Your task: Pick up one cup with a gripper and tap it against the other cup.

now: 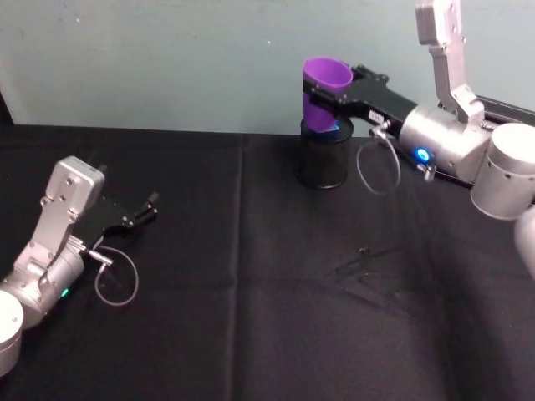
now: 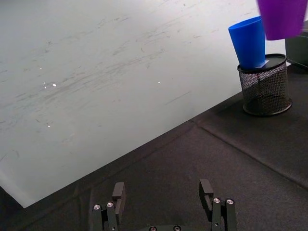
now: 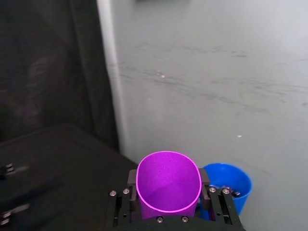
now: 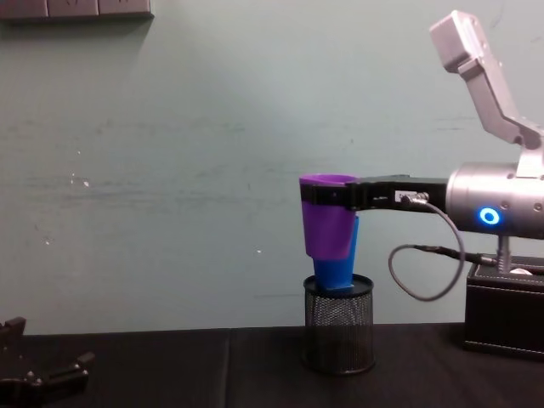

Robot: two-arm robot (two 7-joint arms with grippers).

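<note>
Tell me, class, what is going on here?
The right gripper is shut on the purple plastic tumbler near its rim, holding it in the air beside the bright blue plastic tumbler, which stands on an upturned black mesh pen holder at the back. Whether the cups touch cannot be told. The left gripper sits open, low over the black cloth.

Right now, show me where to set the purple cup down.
Free: black cloth between left end effector and mesh holder, plus the front centre. Crowded: around the holder, blue cup and right end effector gripping the purple cup.
</note>
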